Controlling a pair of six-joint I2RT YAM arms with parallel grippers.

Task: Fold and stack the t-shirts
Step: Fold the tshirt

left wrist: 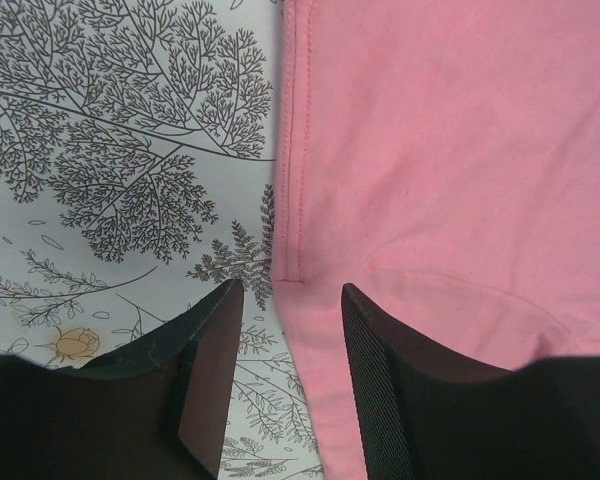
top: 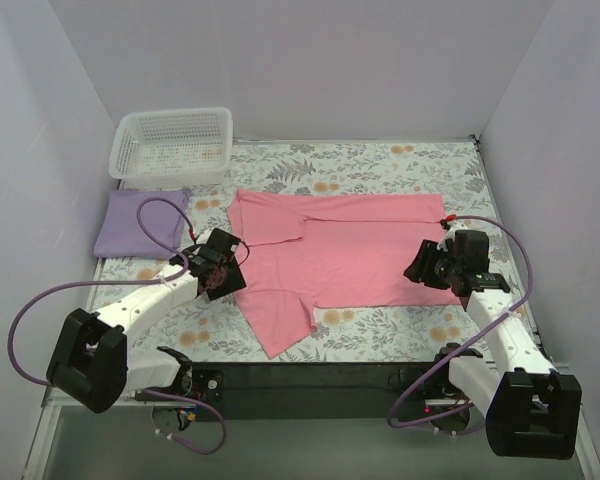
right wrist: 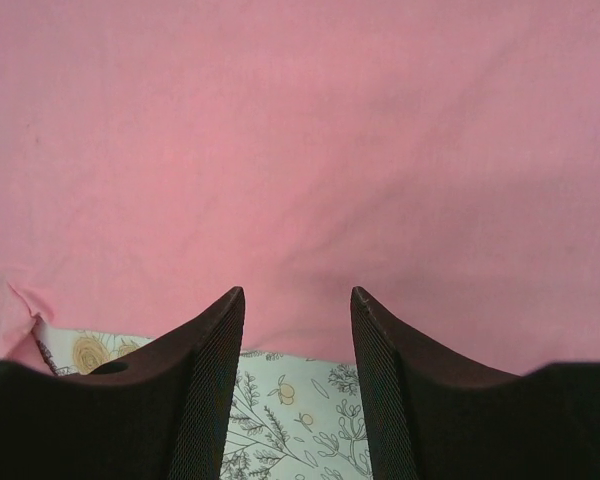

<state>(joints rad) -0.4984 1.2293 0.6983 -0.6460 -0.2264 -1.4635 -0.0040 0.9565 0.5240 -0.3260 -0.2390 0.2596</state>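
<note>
The salmon-pink t-shirt lies spread across the middle of the floral cloth, one sleeve pointing toward the near edge. The lavender t-shirt lies folded at the far left. My left gripper hovers at the pink shirt's left edge, jaws open; in the left wrist view the left gripper straddles the hem of the pink t-shirt. My right gripper is over the shirt's right end, open; in the right wrist view the right gripper frames the edge of the pink t-shirt, nothing gripped.
A white lattice basket stands at the back left, just behind the lavender shirt. White walls close in the table on three sides. The floral tablecloth shows bare along the near edge. Purple cables loop from both arms.
</note>
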